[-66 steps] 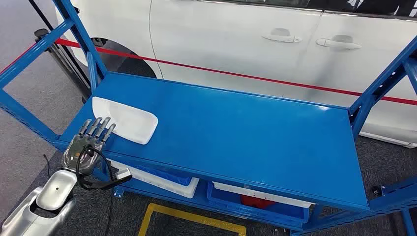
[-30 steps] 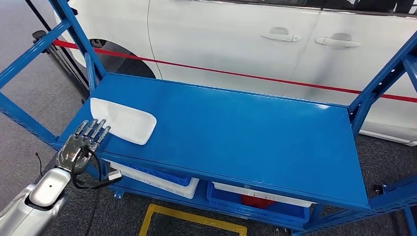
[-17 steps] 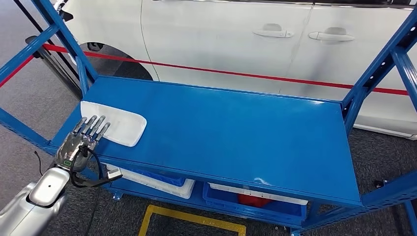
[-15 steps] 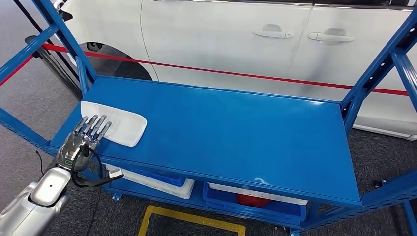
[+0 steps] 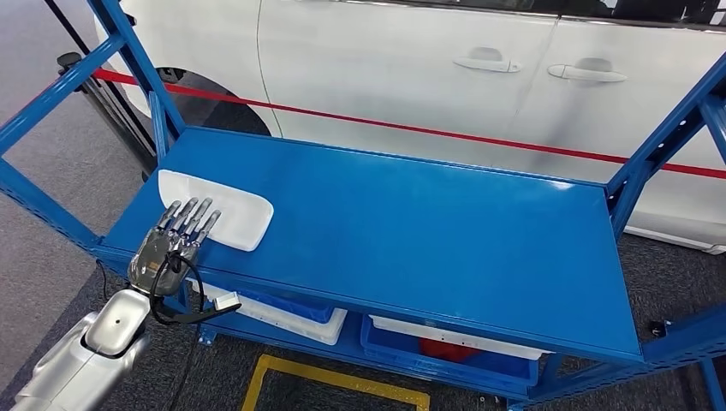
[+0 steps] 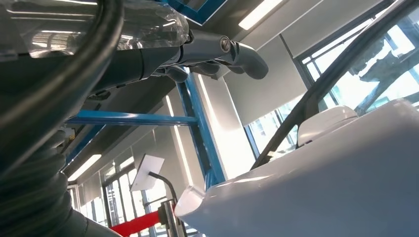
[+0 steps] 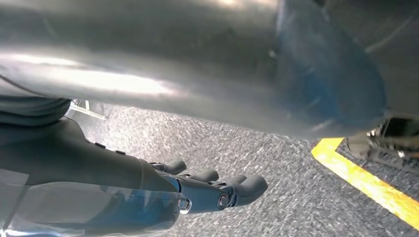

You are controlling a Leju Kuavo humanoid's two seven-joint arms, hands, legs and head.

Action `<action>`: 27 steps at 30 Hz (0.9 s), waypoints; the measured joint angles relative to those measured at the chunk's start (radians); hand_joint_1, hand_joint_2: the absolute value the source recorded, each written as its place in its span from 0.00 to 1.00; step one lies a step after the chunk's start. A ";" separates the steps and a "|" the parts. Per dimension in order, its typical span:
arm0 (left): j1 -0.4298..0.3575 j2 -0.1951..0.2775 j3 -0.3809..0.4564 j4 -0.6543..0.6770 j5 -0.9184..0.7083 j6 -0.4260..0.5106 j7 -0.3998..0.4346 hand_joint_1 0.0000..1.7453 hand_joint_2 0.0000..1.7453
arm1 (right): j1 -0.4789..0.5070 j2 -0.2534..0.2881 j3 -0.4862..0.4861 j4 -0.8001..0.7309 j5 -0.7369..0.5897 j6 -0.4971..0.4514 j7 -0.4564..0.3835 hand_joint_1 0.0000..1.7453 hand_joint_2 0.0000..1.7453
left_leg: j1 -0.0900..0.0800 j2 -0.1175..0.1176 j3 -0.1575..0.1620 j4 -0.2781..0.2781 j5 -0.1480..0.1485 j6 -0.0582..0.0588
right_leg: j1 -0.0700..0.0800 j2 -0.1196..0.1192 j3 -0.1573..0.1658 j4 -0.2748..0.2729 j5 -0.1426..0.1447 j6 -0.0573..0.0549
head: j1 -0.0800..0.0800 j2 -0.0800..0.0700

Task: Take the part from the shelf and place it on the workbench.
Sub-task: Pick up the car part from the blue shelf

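Note:
The white, flat, oblong part (image 5: 231, 210) lies at the left end of the blue shelf top (image 5: 411, 231). My left hand (image 5: 171, 244) comes up from below at the shelf's front edge, its fingers stretched out flat and lying over the part's near edge, with nothing gripped. In the left wrist view its fingers (image 6: 217, 49) are extended and hold nothing. My right hand (image 7: 207, 190) hangs low over the grey floor, its fingers loosely extended and holding nothing.
Blue uprights (image 5: 137, 60) (image 5: 659, 145) frame both ends of the shelf. Below the shelf top stand a white bin (image 5: 282, 312) and a blue bin (image 5: 445, 347). A white car (image 5: 411, 60) stands close behind. A yellow line (image 7: 365, 182) marks the floor.
The whole picture has shifted right, so the camera moved. My left hand has crept a little further over the part's near edge. The part stays in place.

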 joint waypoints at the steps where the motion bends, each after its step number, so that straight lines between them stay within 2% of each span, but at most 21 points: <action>1: 0.000 -0.001 0.000 0.000 0.000 0.000 -0.001 0.00 1.00 | 0.000 -0.001 0.000 0.000 0.000 0.000 -0.002 0.00 0.00 | -0.002 0.000 -0.003 0.009 -0.006 -0.005 | 0.000 0.001 0.022 -0.044 0.015 -0.005 | -0.001 0.000; 2: 0.000 -0.003 -0.001 0.000 0.000 0.000 -0.003 0.00 1.00 | 0.000 -0.001 0.000 0.000 0.000 0.000 -0.004 0.00 0.00 | -0.004 -0.001 -0.005 0.016 -0.010 -0.010 | 0.001 0.002 0.032 -0.066 0.019 -0.010 | -0.001 0.000; 6: 0.002 -0.007 0.000 -0.001 0.000 0.001 -0.014 0.00 1.00 | 0.002 -0.002 0.000 0.001 0.000 -0.004 -0.010 0.00 0.00 | -0.002 -0.001 -0.011 0.034 -0.025 -0.027 | -0.001 0.004 0.032 -0.072 0.020 -0.033 | -0.003 0.000; 8: 0.003 -0.008 -0.002 0.001 0.000 0.001 -0.013 0.00 1.00 | 0.002 -0.004 0.000 0.000 0.000 -0.007 -0.013 0.00 0.00 | 0.002 -0.002 -0.046 0.115 -0.074 -0.039 | -0.004 0.003 0.033 -0.074 0.022 -0.040 | -0.006 0.000; 10: 0.004 -0.010 -0.008 0.009 0.000 0.001 -0.008 0.00 1.00 | 0.002 -0.005 0.000 0.000 0.000 -0.008 -0.016 0.00 0.00 | 0.007 -0.002 -0.107 0.245 -0.135 -0.049 | -0.002 0.003 0.031 -0.074 0.022 -0.042 | -0.008 0.000; 11: 0.004 -0.012 -0.012 0.015 0.000 0.001 -0.005 0.00 1.00 | 0.002 -0.005 0.000 0.000 0.000 -0.008 -0.017 0.00 0.00 | 0.008 -0.002 -0.129 0.290 -0.147 -0.050 | -0.001 0.003 0.031 -0.074 0.022 -0.043 | -0.008 0.000; 12: 0.003 -0.013 -0.017 0.023 0.000 0.001 -0.002 0.00 1.00 | 0.002 -0.005 0.000 0.001 0.001 -0.009 -0.017 0.00 0.00 | 0.009 -0.002 -0.134 0.297 -0.139 -0.049 | 0.001 0.004 0.031 -0.074 0.022 -0.043 | -0.008 0.000; 13: 0.000 -0.015 -0.023 0.030 0.000 0.001 0.001 0.00 1.00 | 0.002 -0.005 0.000 0.001 0.001 -0.009 -0.018 0.00 0.00 | 0.009 -0.002 -0.120 0.264 -0.111 -0.045 | 0.002 0.004 0.032 -0.074 0.022 -0.043 | -0.008 0.000; 15: -0.012 -0.018 -0.031 0.044 0.000 0.001 0.008 0.00 1.00 | 0.002 -0.005 0.000 0.001 0.003 -0.008 -0.019 0.00 0.00 | 0.004 -0.003 -0.055 0.126 -0.043 -0.027 | 0.005 0.005 0.034 -0.075 0.022 -0.042 | -0.007 0.000; 16: -0.021 -0.020 -0.036 0.052 0.000 0.001 0.014 0.00 1.00 | 0.002 -0.005 0.000 0.001 0.004 -0.008 -0.019 0.00 0.00 | 0.000 -0.002 -0.028 0.067 -0.021 -0.018 | 0.006 0.005 0.035 -0.076 0.023 -0.040 | -0.007 0.000; 17: -0.032 -0.023 -0.041 0.061 0.000 0.001 0.020 0.00 1.00 | 0.001 -0.006 0.000 0.001 0.005 -0.007 -0.019 0.00 0.00 | -0.004 -0.002 -0.012 0.031 -0.013 -0.010 | 0.006 0.005 0.034 -0.078 0.024 -0.037 | -0.007 0.000; 19: -0.053 -0.027 -0.051 0.082 0.000 0.001 0.035 0.00 1.00 | 0.001 -0.006 0.000 0.001 0.007 -0.005 -0.017 0.00 0.00 | -0.010 -0.001 -0.008 0.013 -0.011 -0.001 | 0.004 0.002 0.035 -0.084 0.028 -0.026 | -0.008 0.000; 21: -0.069 -0.032 -0.059 0.100 0.000 0.001 0.045 0.00 1.00 | 0.000 -0.007 0.000 0.002 0.009 -0.003 -0.016 0.00 0.00 | -0.005 -0.001 0.004 -0.011 0.001 0.006 | 0.005 0.001 0.037 -0.082 0.025 -0.015 | -0.006 0.000; 23: -0.091 -0.042 -0.064 0.123 0.000 0.001 0.050 0.00 1.00 | 0.000 -0.010 0.000 0.002 0.010 -0.003 -0.017 0.00 0.00 | 0.000 0.000 0.016 -0.036 0.016 0.014 | 0.006 0.001 0.012 -0.028 -0.013 -0.008 | -0.001 0.000; 25: -0.108 -0.053 -0.067 0.150 0.000 0.001 0.049 0.00 1.00 | 0.000 -0.013 0.000 0.002 0.010 -0.003 -0.019 0.00 0.00 | -0.001 0.001 0.013 -0.037 0.020 0.018 | 0.004 0.001 -0.052 0.096 -0.076 -0.001 | 0.002 0.000; 26: -0.112 -0.058 -0.068 0.162 0.000 0.001 0.049 0.00 1.00 | 0.000 -0.014 0.000 0.002 0.011 -0.003 -0.019 0.00 0.00 | -0.002 0.001 0.011 -0.035 0.019 0.017 | 0.003 0.001 -0.078 0.147 -0.093 0.002 | 0.003 0.000; 27: -0.115 -0.063 -0.069 0.174 0.000 0.001 0.047 0.00 1.00 | 0.001 -0.015 0.000 0.002 0.011 -0.003 -0.020 0.00 0.00 | -0.002 0.002 0.010 -0.032 0.018 0.017 | 0.002 0.000 -0.091 0.170 -0.091 0.005 | 0.003 0.000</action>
